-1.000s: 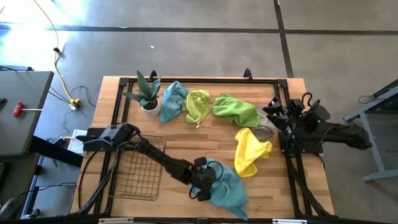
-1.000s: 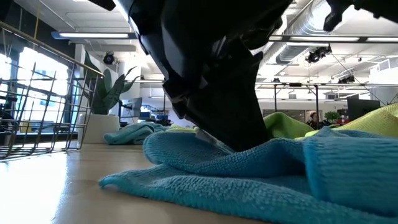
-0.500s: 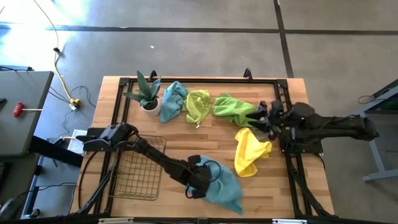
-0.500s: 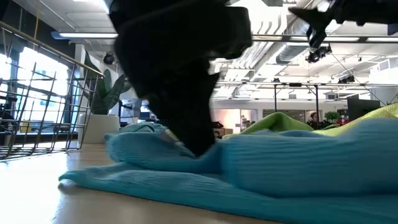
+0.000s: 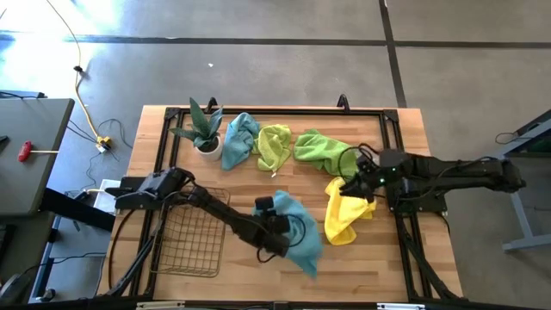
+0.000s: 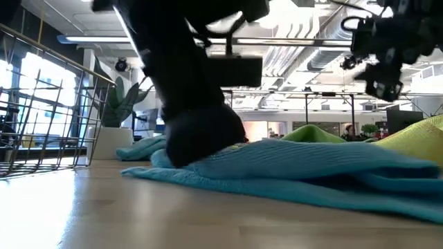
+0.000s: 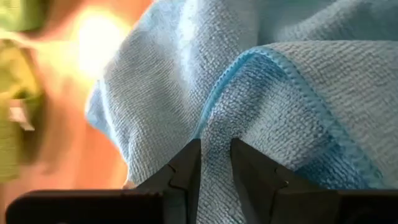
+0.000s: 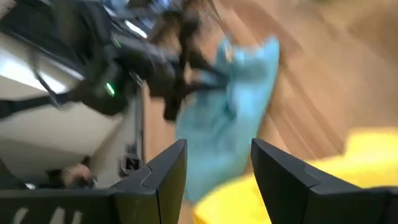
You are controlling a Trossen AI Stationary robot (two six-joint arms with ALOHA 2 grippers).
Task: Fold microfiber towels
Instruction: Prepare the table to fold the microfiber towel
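Observation:
A teal towel (image 5: 299, 237) lies bunched on the wooden table near its front middle, and my left gripper (image 5: 279, 226) is shut on it. A yellow towel (image 5: 344, 211) lies crumpled to its right. My right gripper (image 5: 349, 182) hangs open in the air just above the yellow towel's far end. Its fingers point toward the teal towel (image 8: 230, 124). Along the far side lie another teal towel (image 5: 239, 138), a lime one (image 5: 274, 145) and a green one (image 5: 323, 151), all crumpled. My left gripper pinches a raised fold of the teal towel (image 7: 214, 134) between its two fingers, beside a stitched hem (image 7: 298, 81). The fingers slant down from the table's left. The towel rests on the table (image 6: 311, 166) and trails slack toward the near right.
A potted plant (image 5: 202, 129) stands at the far left. A dark wire basket (image 5: 194, 237) lies at the near left, beside my left arm. A black frame rail (image 5: 258, 110) runs around the table's edges.
My left gripper has dragged the teal towel from the near edge toward the far edge and a little left; the towel has slid along the table and bunched up. My right gripper has swung in from the right edge toward the left, tipped down and sunk over the yellow towel.

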